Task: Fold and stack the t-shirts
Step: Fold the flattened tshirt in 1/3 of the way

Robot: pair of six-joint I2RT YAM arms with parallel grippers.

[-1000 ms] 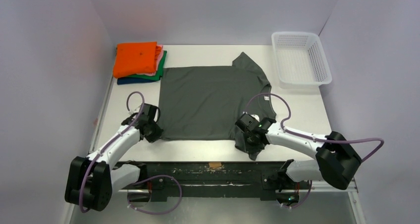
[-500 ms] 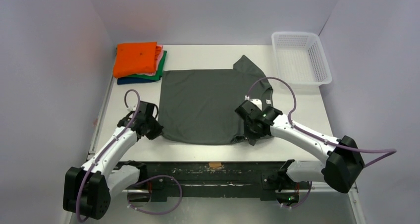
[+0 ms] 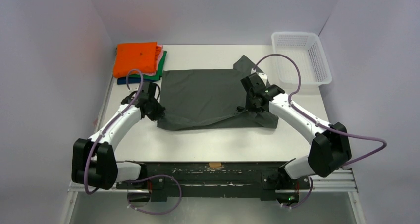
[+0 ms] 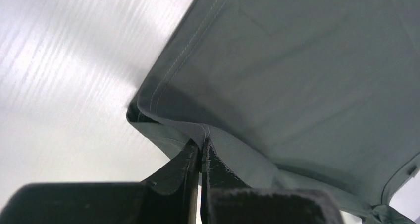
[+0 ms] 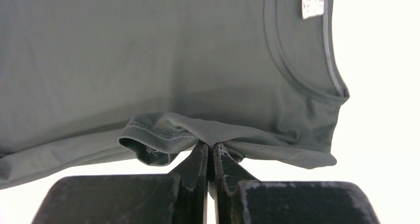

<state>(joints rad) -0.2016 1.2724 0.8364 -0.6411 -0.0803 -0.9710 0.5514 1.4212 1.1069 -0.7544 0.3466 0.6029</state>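
My left fingers [image 4: 190, 160] and right fingers [image 5: 198, 165] were each clamped shut on the near edge of the plain dark charcoal-grey cloth t-shirt [image 3: 208, 92], at its 9 and 3 o'clock ends. Its far edge lay toward 12 on the white tabletop [image 3: 213, 144].

Bare bench [image 3: 208, 142] lies open along the near edge, in front of the grey shirt [image 3: 203, 92]; the folded stack [image 3: 136, 58] and the mesh basket [image 3: 299, 60] block the far corners.
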